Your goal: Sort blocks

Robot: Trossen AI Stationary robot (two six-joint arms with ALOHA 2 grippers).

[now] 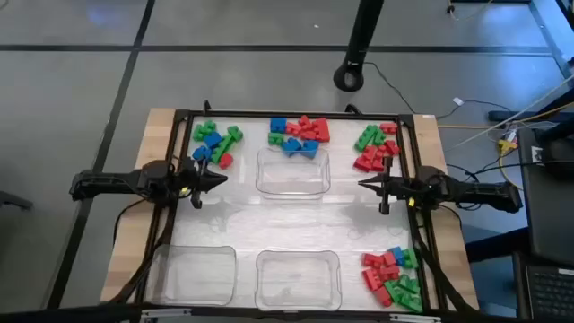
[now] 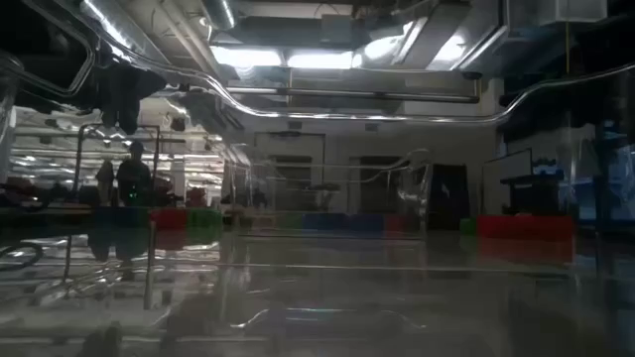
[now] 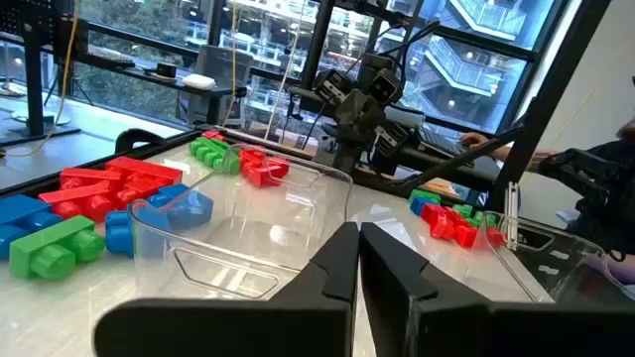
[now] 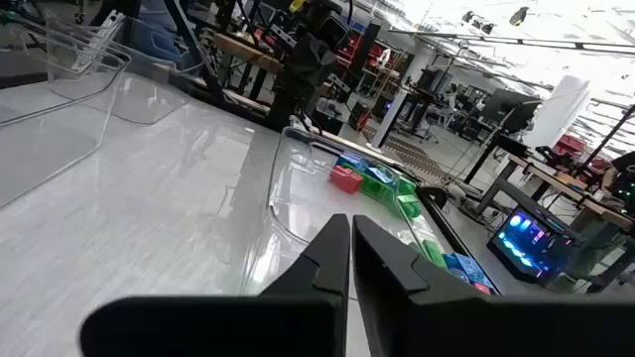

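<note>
Red, green and blue blocks lie in four loose piles on the white table: far left point(image 1: 215, 144), far middle point(image 1: 299, 135), far right point(image 1: 375, 148) and near right point(image 1: 392, 276). My left gripper point(image 1: 220, 179) hovers at the table's left side, shut and holding nothing, pointing toward the middle. My right gripper point(image 1: 363, 185) mirrors it on the right side, also shut with nothing in it. In the left wrist view the shut fingers point(image 3: 357, 260) point past a clear tray point(image 3: 248, 218) with blocks point(image 3: 109, 188) beside it. In the right wrist view the shut fingers point(image 4: 350, 253) face a tray rim and blocks point(image 4: 372, 183).
Three clear trays stand on the table: one between the grippers toward the far side point(image 1: 292, 170), one near left point(image 1: 193, 274), one near middle point(image 1: 299, 278). A black frame point(image 1: 296, 115) borders the table. A stand's round foot point(image 1: 352, 77) sits on the floor beyond the far edge.
</note>
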